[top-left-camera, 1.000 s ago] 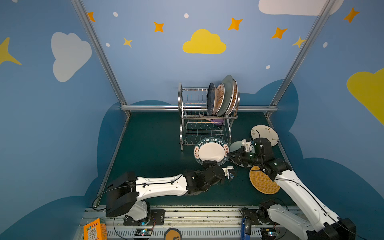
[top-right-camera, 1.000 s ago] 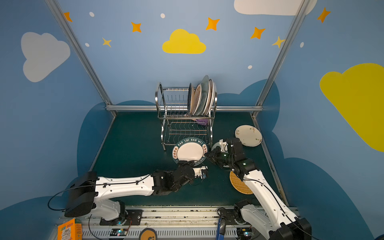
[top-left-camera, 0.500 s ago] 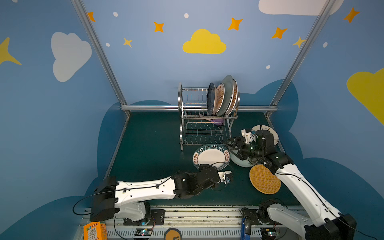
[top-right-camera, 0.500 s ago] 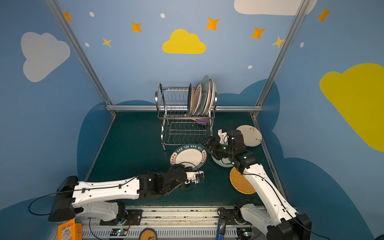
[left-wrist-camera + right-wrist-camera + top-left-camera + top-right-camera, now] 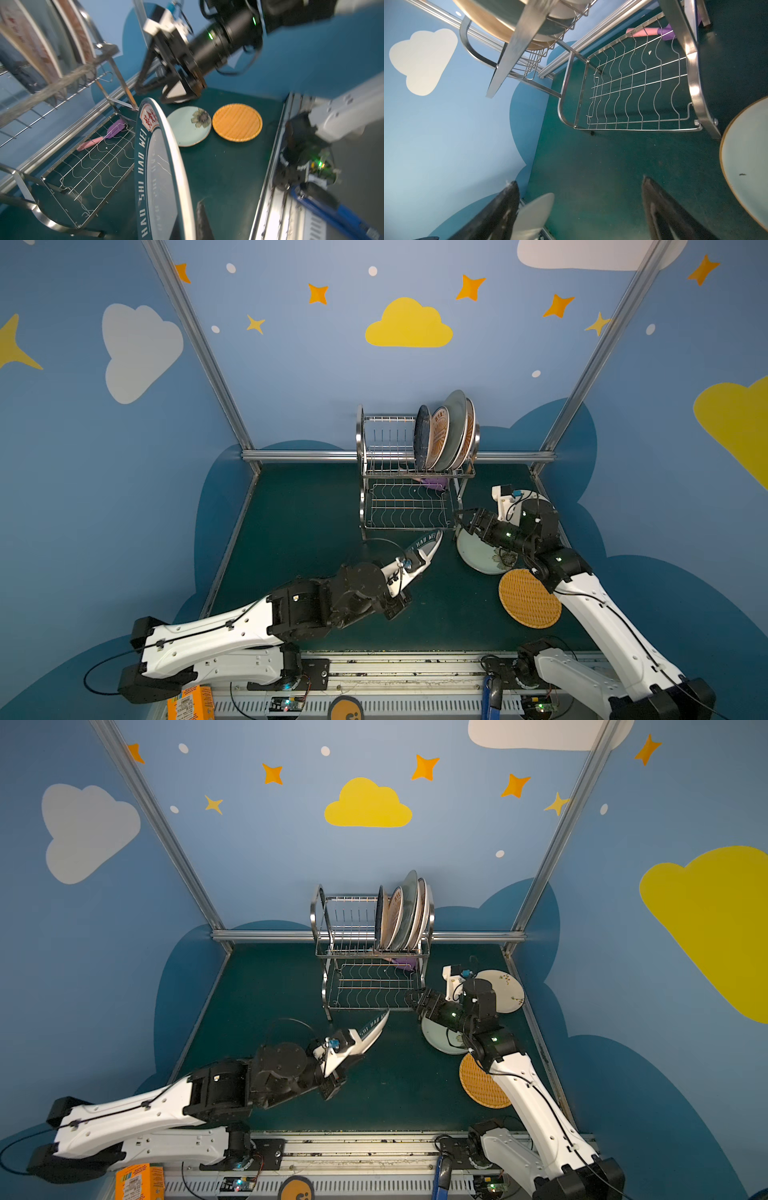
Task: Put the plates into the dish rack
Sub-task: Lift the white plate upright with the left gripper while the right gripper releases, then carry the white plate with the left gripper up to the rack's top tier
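Left end effector (image 5: 409, 574): pressed together on the near rim of the lettered plate (image 5: 426, 545), pinching it; one dark finger (image 5: 202, 220) lies against the plate's face in the left wrist view.
Lettered plate: off the tabletop (image 5: 316, 531), tipped up almost on edge, its far rim just in front of the lower front corner of the dish rack (image 5: 405, 472).
Right end effector (image 5: 463, 520): fingers (image 5: 500, 209) spread wide, gripping nothing; it hovers beside the rack's lower right front leg, above the far rim of the pale green plate (image 5: 478, 558).
Dish rack: stands at the back middle of the tabletop, two tiers.
Plates in the upper tier: four can be told apart, upright and crowded at the right end: dark navy plate (image 5: 422, 435), sunburst plate (image 5: 438, 437), large grey-green plate (image 5: 455, 427), orange-patterned plate (image 5: 470, 431).
Plates flat on the tabletop: three, all right of the rack: the pale green plate with a flower, the woven tan plate (image 5: 530, 599) just beside it toward the front, and a cream plate (image 5: 505, 990) behind the right arm.
Plates held: one.
Plates counted in all: eight.
Lower tier: one pink-handled purple utensil (image 5: 104, 137) lies at its back right.
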Robot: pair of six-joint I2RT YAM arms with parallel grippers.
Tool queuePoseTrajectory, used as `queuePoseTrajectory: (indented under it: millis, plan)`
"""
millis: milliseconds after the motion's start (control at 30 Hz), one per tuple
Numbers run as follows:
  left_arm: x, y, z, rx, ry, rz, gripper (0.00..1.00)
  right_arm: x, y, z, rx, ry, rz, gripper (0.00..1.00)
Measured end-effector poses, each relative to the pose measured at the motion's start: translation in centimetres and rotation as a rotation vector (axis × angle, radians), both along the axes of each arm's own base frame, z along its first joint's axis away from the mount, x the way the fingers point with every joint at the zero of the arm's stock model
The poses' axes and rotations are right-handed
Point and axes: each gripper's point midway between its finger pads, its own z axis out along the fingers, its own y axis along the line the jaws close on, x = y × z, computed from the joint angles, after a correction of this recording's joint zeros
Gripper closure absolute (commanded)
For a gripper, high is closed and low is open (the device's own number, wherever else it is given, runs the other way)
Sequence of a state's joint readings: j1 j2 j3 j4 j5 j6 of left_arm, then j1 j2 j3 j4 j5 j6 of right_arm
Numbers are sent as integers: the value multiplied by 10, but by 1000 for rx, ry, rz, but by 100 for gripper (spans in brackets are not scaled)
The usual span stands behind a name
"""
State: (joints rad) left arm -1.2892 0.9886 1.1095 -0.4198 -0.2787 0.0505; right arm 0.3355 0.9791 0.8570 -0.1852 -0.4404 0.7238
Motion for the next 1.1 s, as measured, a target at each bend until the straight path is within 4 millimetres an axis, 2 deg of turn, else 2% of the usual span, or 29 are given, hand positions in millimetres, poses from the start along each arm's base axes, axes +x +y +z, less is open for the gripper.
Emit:
queuePoseTrajectory:
  millis: [100,267,367,467,567,733,1100]
  plan:
    - [8,9,25,-124,73,74,96,-5,-1,-8,-11,-53,10,10]
    - [30,24,50,-277,173,212,96,-13,4,-25,-23,-108,45,10]
    - [42,30,70,-343,195,283,96,-24,10,-30,-23,-168,82,10]
    - [54,33,94,-401,199,332,96,-38,19,-25,-20,-240,126,10]
    - [70,38,114,-447,204,381,96,-48,25,-11,-12,-317,163,10]
    - [103,44,144,-497,192,455,96,-59,25,5,-22,-422,175,10]
    - [149,31,183,-513,153,490,96,-57,23,-17,-59,-419,152,10]
